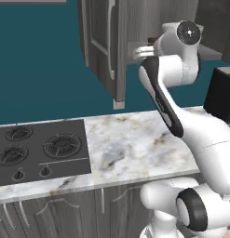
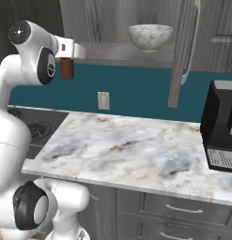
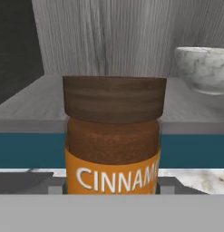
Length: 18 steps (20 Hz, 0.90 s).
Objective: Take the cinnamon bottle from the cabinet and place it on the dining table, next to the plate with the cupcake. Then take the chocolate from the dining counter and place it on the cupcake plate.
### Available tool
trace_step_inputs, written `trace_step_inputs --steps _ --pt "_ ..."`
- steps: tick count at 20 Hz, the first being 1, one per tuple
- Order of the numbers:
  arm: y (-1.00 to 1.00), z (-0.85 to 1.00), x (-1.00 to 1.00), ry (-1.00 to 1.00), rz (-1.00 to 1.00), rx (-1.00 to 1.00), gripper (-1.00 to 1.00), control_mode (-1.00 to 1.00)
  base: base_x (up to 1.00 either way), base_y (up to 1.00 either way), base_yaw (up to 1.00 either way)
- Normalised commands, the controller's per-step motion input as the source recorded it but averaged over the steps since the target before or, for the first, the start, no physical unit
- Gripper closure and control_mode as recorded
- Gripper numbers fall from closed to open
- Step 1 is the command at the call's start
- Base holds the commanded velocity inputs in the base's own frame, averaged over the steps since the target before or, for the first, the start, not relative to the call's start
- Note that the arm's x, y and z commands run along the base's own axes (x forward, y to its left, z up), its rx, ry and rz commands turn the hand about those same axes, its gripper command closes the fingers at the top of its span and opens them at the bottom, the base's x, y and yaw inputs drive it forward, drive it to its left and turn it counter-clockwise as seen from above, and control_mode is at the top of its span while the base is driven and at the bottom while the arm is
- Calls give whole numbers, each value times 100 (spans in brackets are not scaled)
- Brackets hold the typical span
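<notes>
**Cinnamon bottle sitting right in the claw, just off the cabinet shelf**

Cinnamon bottle (image 3: 112, 138) takes up the middle of the hand view, dead center in front of the gripper (image 3: 112, 189), with the dark finger bits poking out on either side of its orange label. So the claw looks clamped on the jar's lower half, wooden lid up, bottle upright. In the right base view the same bottle (image 2: 66, 68) hangs as a small brown thing under the white hand, just in front of the shelf edge and clear of the counter far below.

Arm pose: it's reared up tall from the base, elbow high, forearm reaching out level toward the open cabinet (image 1: 103, 42). From the left base view the wrist is tucked just past the cabinet door, hand aimed at the shelf opening.

Behind the bottle is the grey cabinet shelf (image 3: 36, 106), and a marbled white bowl (image 2: 150, 37) sits on it well off to the side. Below all that is the teal backsplash, then the marble counter (image 2: 131, 150). A black coffee machine sits at the counter's right end, and the stove (image 1: 39, 148) is off to the left.
</notes>
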Motion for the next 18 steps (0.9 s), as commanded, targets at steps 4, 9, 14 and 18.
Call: trace_step_inputs --steps 4,9,14,18 --pt "-7 -12 -100 -13 17 0 100 -100 0 0 0" --pt "-4 -3 -91 -3 12 0 100 -100 0 0 0" --pt "4 -3 -52 1 5 0 100 100 -11 1 0" --pt "0 0 0 0 0 0 100 100 -97 1 0"
